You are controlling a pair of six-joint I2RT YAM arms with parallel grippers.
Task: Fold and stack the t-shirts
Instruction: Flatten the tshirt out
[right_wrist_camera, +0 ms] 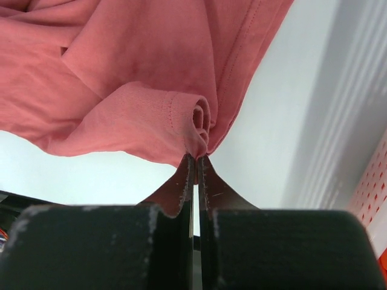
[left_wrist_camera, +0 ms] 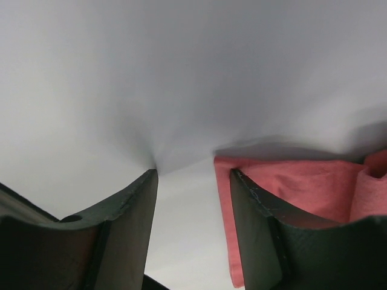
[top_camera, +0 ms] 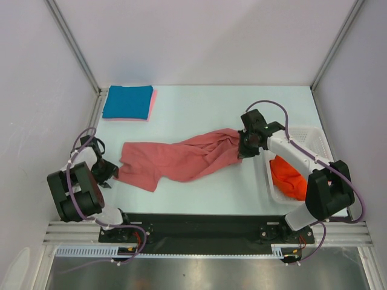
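Pinching salmon shirt (top_camera: 181, 158) end: right gripper (right_wrist_camera: 195, 158), centre-right. Spread at shirt's left edge: left gripper (left_wrist_camera: 193, 174). At right, basket (top_camera: 314, 134) holds orange shirt (top_camera: 287, 178). Upper left: teal shirt (top_camera: 127, 101) on pink shirt (top_camera: 153, 104).

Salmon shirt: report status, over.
Right end effector shut on salmon shirt, bunched end. Left end effector open at the other end, no grip. Shirt stretched out, unfolded. Nothing blocking; teal shirt folded, far-left corner.
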